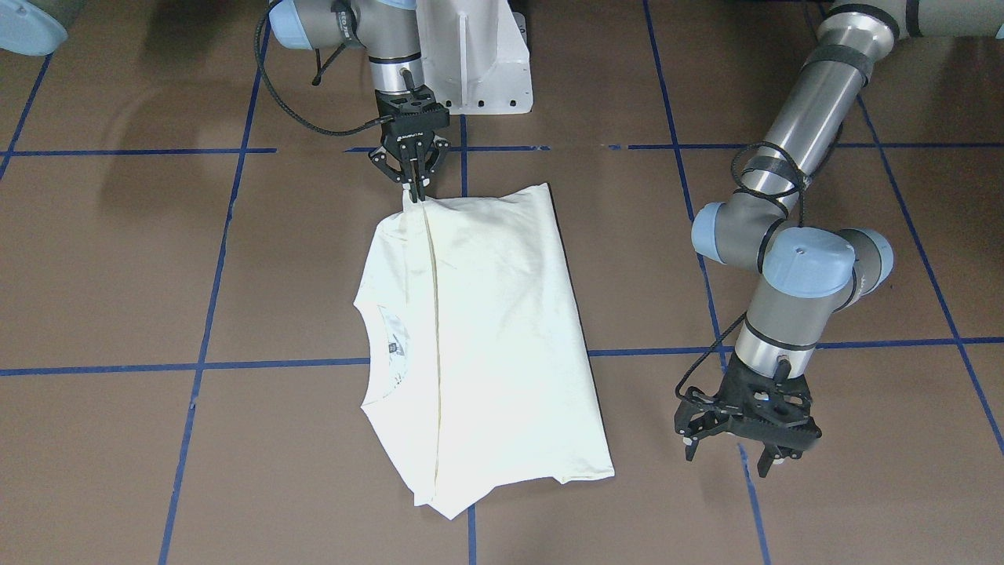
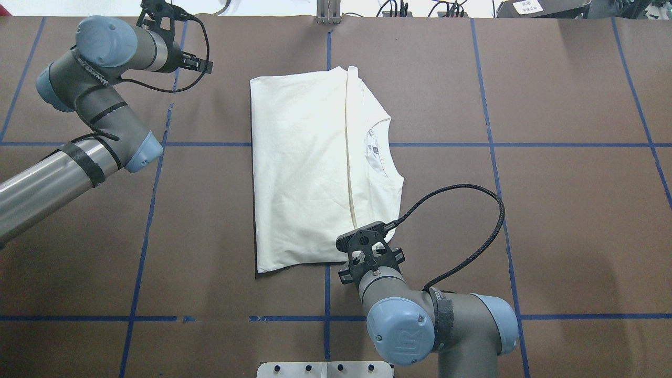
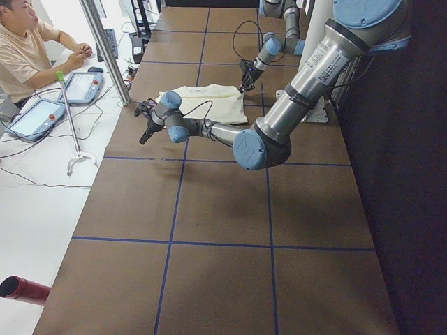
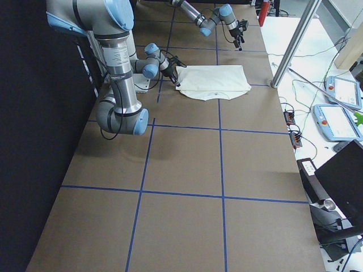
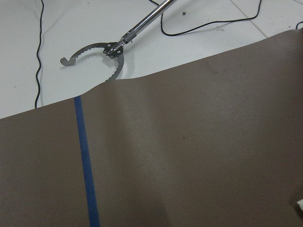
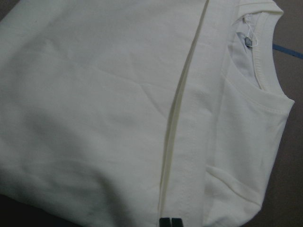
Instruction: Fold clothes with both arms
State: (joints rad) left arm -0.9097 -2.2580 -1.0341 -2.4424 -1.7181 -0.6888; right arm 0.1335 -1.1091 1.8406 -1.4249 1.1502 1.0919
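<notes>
**Setting.** Note the table (image 2: 577, 79): its matt brown covering is divided into large rectangles by blue tape lines (image 1: 118, 368). On the operators' side you see a white surface (image 3: 35, 209) beside the table, with an upright metal post (image 3: 105, 49) rising where the two meet. A seated person (image 3: 24, 49) is there, near two tablet-like consoles (image 3: 82, 86) with trailing cables. A metal reaching tool (image 5: 115, 47) with serrated jaws lies just off the table's edge. Along the opposite side you find a dark backdrop (image 3: 412, 174). Light is even; shadows on the covering are soft.
</notes>
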